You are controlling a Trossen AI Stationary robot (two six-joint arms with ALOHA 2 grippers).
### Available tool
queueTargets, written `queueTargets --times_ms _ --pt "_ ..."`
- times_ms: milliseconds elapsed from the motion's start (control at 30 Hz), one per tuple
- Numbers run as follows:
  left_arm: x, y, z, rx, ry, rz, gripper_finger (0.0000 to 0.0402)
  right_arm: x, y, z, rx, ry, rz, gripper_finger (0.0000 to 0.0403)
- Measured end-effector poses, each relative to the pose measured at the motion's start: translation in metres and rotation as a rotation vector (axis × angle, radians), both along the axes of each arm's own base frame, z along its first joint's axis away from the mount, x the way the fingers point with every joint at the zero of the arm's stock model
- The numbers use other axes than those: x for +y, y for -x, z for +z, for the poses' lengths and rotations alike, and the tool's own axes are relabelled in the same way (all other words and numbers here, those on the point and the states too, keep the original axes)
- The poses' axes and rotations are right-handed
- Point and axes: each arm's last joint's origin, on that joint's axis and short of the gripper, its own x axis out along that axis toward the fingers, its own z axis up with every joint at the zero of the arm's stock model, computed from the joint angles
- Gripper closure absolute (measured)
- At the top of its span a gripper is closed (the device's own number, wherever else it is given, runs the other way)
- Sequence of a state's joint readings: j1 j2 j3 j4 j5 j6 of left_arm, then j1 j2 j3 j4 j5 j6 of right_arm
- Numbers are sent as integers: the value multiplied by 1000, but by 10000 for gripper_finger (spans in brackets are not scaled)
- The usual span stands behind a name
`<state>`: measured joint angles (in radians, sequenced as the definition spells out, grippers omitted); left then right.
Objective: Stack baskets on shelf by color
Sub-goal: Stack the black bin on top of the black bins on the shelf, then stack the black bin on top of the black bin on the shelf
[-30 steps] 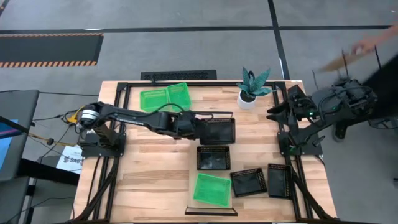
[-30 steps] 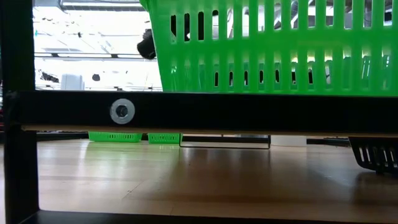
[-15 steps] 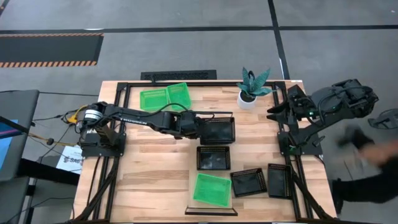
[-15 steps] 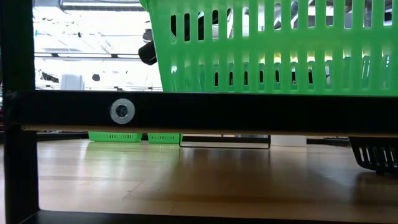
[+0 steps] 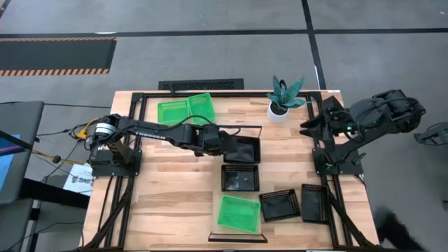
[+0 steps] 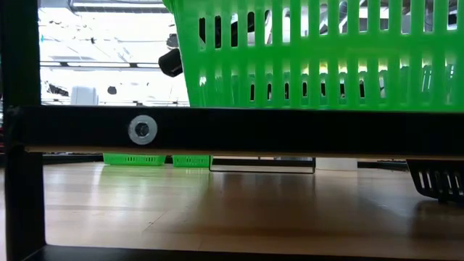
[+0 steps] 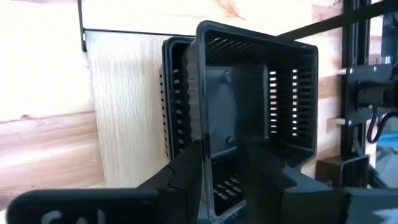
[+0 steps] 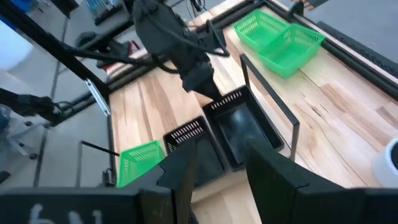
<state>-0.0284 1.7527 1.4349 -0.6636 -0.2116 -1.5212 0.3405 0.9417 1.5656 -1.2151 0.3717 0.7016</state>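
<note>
The left gripper point(image 5: 225, 143) reaches across the surface point(image 5: 175, 189), its fingers point(image 7: 186, 171) opening on the rim of a black basket point(image 5: 243, 149) over the shelf point(image 5: 238, 133) (another black one point(image 7: 177, 99) sits just behind it). The right gripper point(image 5: 306, 126) waits at the far right edge, fingers point(image 8: 177, 165) spread and holding nothing.

Basket being released behind another basket point(image 5: 240, 178)

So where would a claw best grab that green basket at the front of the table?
Probably by one side wall of the green basket, from straight above. It sits upright and open-topped, apart from the black baskets, so the thin rim is free for one finger inside, one outside.
</note>
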Motion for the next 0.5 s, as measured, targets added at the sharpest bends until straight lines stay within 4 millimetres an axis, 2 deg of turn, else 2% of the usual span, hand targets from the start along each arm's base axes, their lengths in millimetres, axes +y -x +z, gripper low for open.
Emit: queueTargets --times_ms 67,167,333,500 --pt "4 0 0 9 -6 -41 307 2 -6 -7 50 9 -5 242" --pt "9 3 7 2 -14 -95 299 7 -17 -28 181 5 -16 242" --pt "12 11 32 -53 -47 -189 297 18 -38 -67 381 -12 -39 242" --pt "10 24 51 -86 -103 -267 298 33 -44 -98 497 4 7 242"
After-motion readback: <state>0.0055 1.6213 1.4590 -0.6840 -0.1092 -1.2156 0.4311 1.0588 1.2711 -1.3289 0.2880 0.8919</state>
